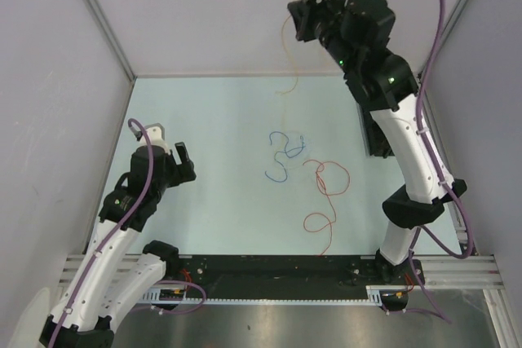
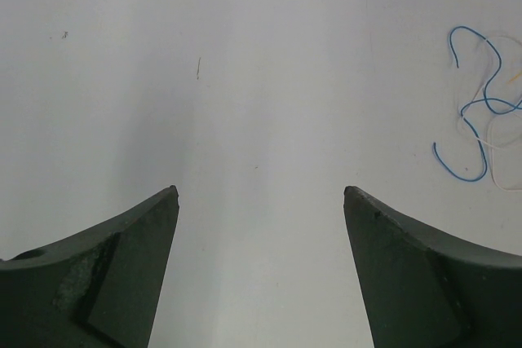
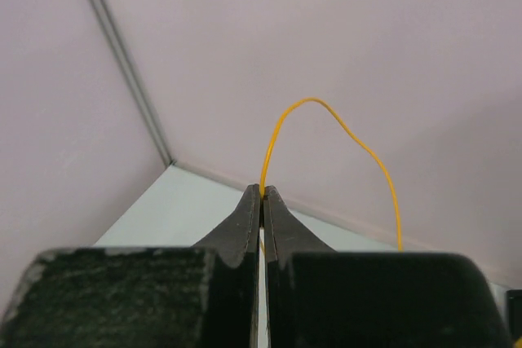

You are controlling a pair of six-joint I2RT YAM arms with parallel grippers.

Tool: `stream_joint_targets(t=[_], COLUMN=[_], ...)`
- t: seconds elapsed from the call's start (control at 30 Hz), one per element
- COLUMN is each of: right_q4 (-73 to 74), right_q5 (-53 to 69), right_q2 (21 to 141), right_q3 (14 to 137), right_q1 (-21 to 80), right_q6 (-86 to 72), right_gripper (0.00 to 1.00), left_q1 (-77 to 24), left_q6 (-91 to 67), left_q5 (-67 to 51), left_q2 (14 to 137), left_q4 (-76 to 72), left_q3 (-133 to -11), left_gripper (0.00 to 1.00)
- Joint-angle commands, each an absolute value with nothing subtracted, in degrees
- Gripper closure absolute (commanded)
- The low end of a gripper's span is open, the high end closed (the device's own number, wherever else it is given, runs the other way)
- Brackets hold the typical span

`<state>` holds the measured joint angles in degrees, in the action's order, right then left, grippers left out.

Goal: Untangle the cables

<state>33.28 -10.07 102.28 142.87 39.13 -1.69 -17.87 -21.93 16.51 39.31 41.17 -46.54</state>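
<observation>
While the right jaws, clamped tight on the yellow cable (image 3: 359, 143), hold it high above the far edge of the counter (image 1: 212, 193), the left jaws gape empty near its left edge.

Table (image 1: 212, 136) smooth matt; left gripper (image 2: 260, 191) fingers (image 2: 98, 275) matt black plastic, scuffed; yellow cable (image 3: 308, 100) smooth, slightly glossy plastic sheath.

A pale blue-green worktop (image 1: 212, 209) lies between plain lilac-grey walls (image 1: 204, 14) joined by silver metal corner posts (image 1: 99, 18).
</observation>
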Motion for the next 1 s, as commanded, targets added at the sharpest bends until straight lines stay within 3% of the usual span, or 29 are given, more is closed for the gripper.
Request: stream_joint_targets(t=[0.0,0.47,0.97], right_q4=[35.08,23.29,18.37], right_q5=[-9.85,-16.96,-8.18], right_q2=[102.93,98.96,103.09], right_q3=[148.98,144.66,147.57], right_q1=[33.16,18.29,9.32], right_q6=[-0.09,2.72,-1.13], right_gripper=[1.0,1.0,1.0], left_q1=[-17.4,-17.31,-17.31], left_q6=[-20.74,-20.48,-20.48], left_q5=[15.38,14.5,13.89], left_q2=[38.58,38.93,39.46], left_q4=[39.11,38.58,38.41], left_q3=[-46.06,-45.79,-45.7], left_gripper=[0.13,0.14,0.17])
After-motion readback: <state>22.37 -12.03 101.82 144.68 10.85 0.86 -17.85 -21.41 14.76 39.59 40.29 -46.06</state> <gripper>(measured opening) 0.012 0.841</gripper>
